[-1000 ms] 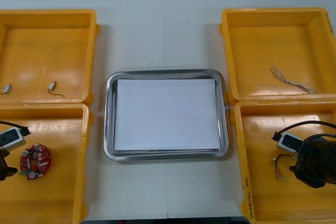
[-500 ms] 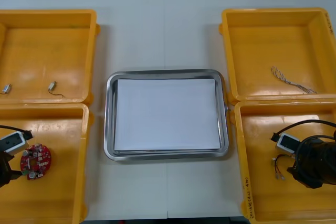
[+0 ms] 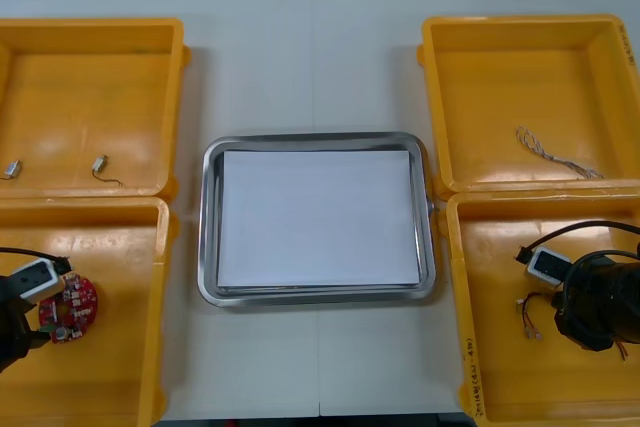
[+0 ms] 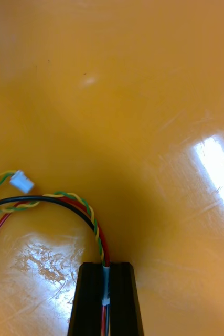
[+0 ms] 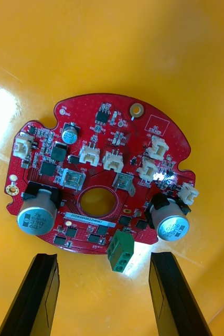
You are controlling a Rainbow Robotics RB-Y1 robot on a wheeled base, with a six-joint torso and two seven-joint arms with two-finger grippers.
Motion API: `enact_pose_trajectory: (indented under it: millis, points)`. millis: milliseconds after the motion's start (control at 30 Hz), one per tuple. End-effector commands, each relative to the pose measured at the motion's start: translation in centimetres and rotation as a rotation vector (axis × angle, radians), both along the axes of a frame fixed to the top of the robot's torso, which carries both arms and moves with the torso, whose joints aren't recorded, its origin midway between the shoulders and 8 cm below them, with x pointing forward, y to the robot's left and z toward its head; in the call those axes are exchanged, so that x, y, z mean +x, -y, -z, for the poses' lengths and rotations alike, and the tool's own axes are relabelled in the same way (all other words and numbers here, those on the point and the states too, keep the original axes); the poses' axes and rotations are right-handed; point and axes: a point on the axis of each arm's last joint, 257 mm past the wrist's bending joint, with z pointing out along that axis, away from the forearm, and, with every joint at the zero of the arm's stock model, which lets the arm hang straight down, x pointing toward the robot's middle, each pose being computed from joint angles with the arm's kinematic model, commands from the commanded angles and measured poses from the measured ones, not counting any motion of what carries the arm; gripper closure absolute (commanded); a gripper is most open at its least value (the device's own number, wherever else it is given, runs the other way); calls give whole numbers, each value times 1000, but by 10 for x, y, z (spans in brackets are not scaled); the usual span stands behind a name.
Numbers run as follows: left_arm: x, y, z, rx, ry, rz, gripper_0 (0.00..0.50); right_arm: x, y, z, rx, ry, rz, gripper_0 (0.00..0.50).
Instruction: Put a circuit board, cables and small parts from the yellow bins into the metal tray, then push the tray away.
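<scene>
The left gripper hangs low in the near left yellow bin. Its fingers are spread apart and hold nothing. The round red circuit board lies flat on the bin floor just beyond the fingertips, with its green connector reaching towards the gap between them.

In the near right yellow bin, the right gripper is clenched on the red and yellow cable. The cable curves away from the pinched fingers across the bin floor to a small white plug.

Farther out, the metal tray sits between the bins on the table, white inside and holding nothing. The far left yellow bin holds two small metal parts, set apart from each other. A twisted blue and white cable lies in the far right yellow bin.
</scene>
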Motion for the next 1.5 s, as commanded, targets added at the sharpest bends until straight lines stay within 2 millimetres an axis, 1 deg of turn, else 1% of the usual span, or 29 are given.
enact_pose_trajectory:
  millis: [33, 167, 267, 433, 567, 733, 800, 1000, 1067, 1100, 1167, 1200, 1267, 1300, 1367, 1433, 1500]
  points:
    - [-13, -8, 5, 67, -19, 106, 0, 8, -5, -4, 24, 19, -3, 500]
    - [-16, -9, 8, 71, -28, 106, 0, 9, -3, -7, 25, 15, 1, 500]
    - [-16, -9, 10, 75, -24, 105, 0, 8, -3, -16, 27, 6, 3, 500]
    - [-17, -9, 13, 77, -16, 103, 0, 5, -4, -39, 33, -1, 5, 500]
    - [-16, -10, 13, 80, -15, 102, 0, 4, -8, -62, 83, -3, 24, 500]
    - [-18, -11, 15, 86, -16, 101, 0, -4, -14, -85, 121, -29, 99, 500]
    - [-17, -10, 16, 87, -14, 102, 0, -8, -17, -97, 128, -25, 140, 500]
    - [-16, -9, 18, 91, -12, 105, 3, -20, -33, -119, 179, -39, 274, 500]
    - [-16, -8, 19, 92, -13, 106, 28, -22, -37, -124, 193, -42, 310, 500]
    - [-16, -9, 18, 95, -11, 105, 53, -22, -39, -126, 202, -41, 330, 500]
    - [-15, -9, 18, 97, -9, 105, 123, -25, -42, -130, 220, -49, 374, 500]
    - [-16, -8, 19, 95, -10, 106, 148, -24, -43, -132, 226, -49, 384, 500]
    - [-16, -10, 19, 100, -11, 103, 279, -25, -47, -136, 243, -53, 419, 500]
    - [-16, -10, 19, 99, -12, 104, 311, -25, -47, -137, 248, -55, 430, 500]
    - [-15, -10, 19, 101, -9, 105, 443, -24, -51, -141, 283, -58, 478, 500]
    - [-16, -10, 19, 101, -11, 105, 498, -22, -55, -144, 308, -61, 513, 500]
    - [-16, -10, 19, 99, -11, 105, 500, -21, -59, -146, 332, -68, 546, 500]
